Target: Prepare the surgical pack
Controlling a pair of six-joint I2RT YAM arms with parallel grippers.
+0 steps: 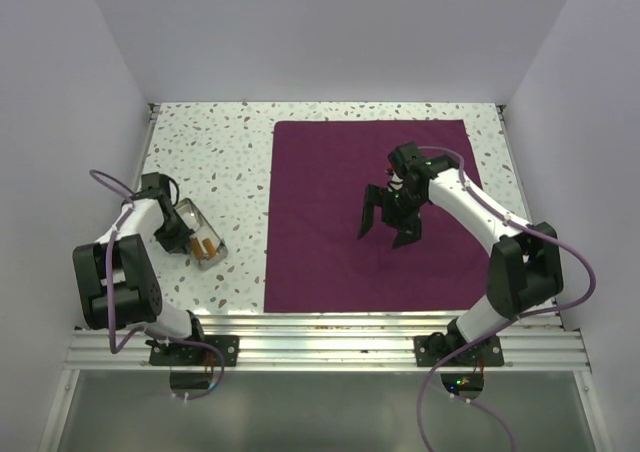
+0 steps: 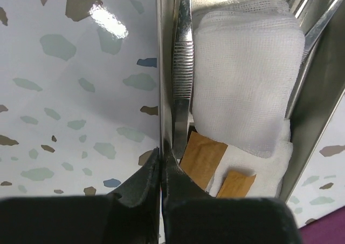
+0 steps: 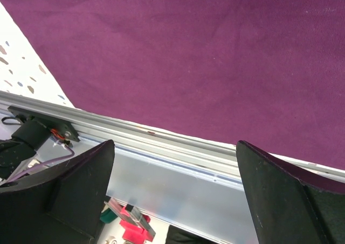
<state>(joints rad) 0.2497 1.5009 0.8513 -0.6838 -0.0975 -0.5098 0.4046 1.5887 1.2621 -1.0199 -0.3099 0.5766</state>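
Top external view: the purple cloth (image 1: 370, 217) lies flat directly beneath the right gripper (image 1: 388, 230). The steel tray (image 1: 203, 240) sits off the cloth on the speckled table (image 1: 210, 152), at the tips of the left gripper (image 1: 183, 234).
Step in hand: judged to be securing the tray so it can be carried over onto the cloth.
Tray wall: in the left wrist view, one thin side wall runs straight ahead of the fingers (image 2: 135, 192) and down between them.
Gauze squares (image 2: 242, 76): stacked inside the tray, ahead and to the right of the fingers.
Forceps (image 2: 182, 66): lying along the gripped wall on its inner side. The near tip ends at the inner finger, and it cannot be told whether it is caught in the pinch.
Scissors (image 2: 318, 22): probably the steel shafts at the far wall, well away from the fingers.
Orange-brown tabs (image 2: 202, 160): resting on the gauze just ahead of the inner finger.
Doing it well: the tray should be lifted level and slowly, since a one-wall pinch could let it swing and spill its contents. It should be set down flat on the cloth.
Left fingers: clenched tight on the tray wall.
Right fingers (image 3: 70, 190): spread wide, holding nothing and hanging above the cloth without touching it.
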